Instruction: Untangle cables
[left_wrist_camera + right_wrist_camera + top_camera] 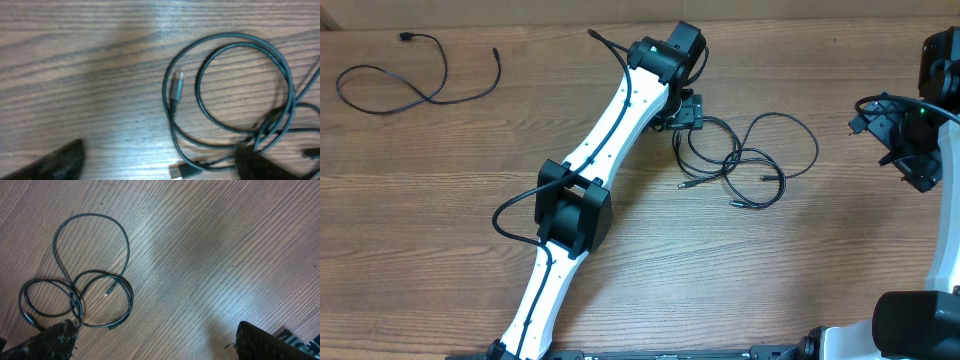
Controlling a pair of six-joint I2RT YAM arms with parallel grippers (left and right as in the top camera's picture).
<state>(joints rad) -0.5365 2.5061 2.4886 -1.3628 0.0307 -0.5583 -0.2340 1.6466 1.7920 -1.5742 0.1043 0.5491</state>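
A tangle of thin black cables (745, 165) lies in loops right of the table's middle. My left gripper (686, 116) hovers at the tangle's left edge. In the left wrist view it (160, 167) stands open, its fingers (57, 161) wide apart. Two overlapping loops (240, 85) lie ahead, with a small silvery plug (177, 86) inside them and a flat USB plug (181, 171) on the wood near the right finger. Another black cable (415, 75) lies by itself at the far left. My right gripper (892, 140) is open and apart from the tangle (87, 292), which shows at the left of its view.
The left arm (600, 170) stretches diagonally from the bottom left across the wooden table (440, 220). Its own thick black wire (515, 215) loops out beside the elbow. The right arm's base (920, 320) sits at the bottom right.
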